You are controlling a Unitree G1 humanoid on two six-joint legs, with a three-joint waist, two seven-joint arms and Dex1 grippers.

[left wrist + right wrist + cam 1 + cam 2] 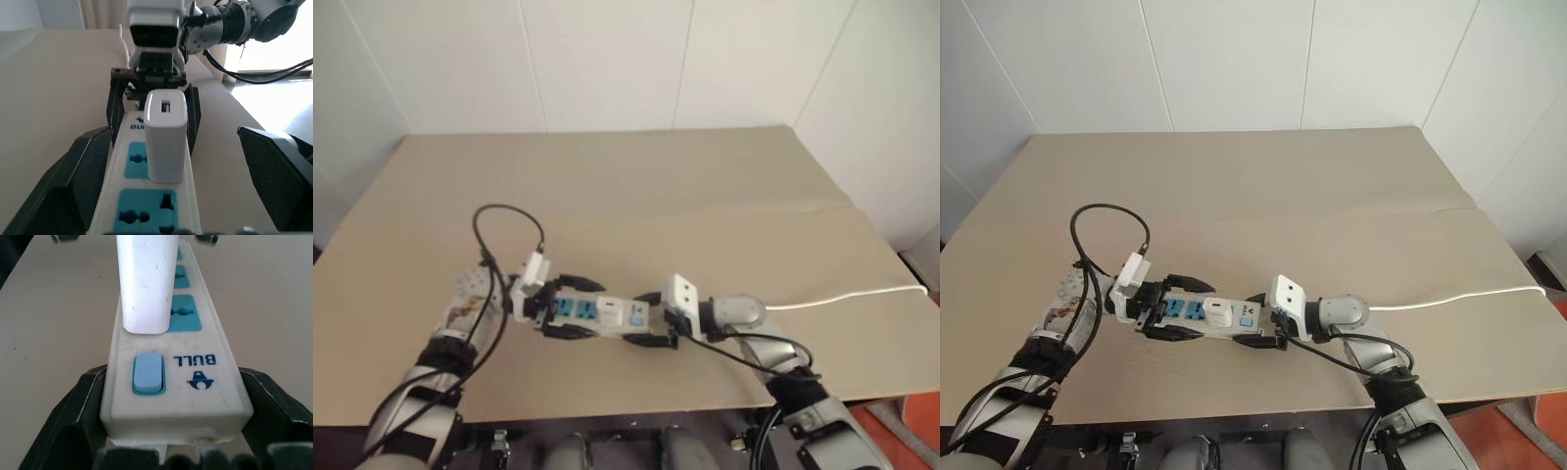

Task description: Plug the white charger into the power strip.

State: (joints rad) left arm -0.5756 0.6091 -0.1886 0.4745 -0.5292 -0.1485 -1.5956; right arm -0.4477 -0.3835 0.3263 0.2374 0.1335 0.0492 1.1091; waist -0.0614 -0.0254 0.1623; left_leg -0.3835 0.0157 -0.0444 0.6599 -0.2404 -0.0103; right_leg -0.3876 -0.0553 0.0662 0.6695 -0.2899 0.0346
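The power strip (592,313) lies long and white near the table's front edge, between my two grippers. The white charger (610,310) stands upright in the socket next to the blue switch (147,372); the two other blue sockets (146,213) are bare. My left gripper (578,308) is open, its black fingers (58,196) spread wide on either side of the strip's free end, clear of it. At the switch end my right gripper (644,320) is open, its fingers (78,421) close along both sides of the strip.
The strip's thin white cord (842,297) runs right across the tan table (636,186) and off its right edge. A black cable (504,211) loops above my left wrist. White walls stand behind the table. The table's front edge (607,416) is close below the strip.
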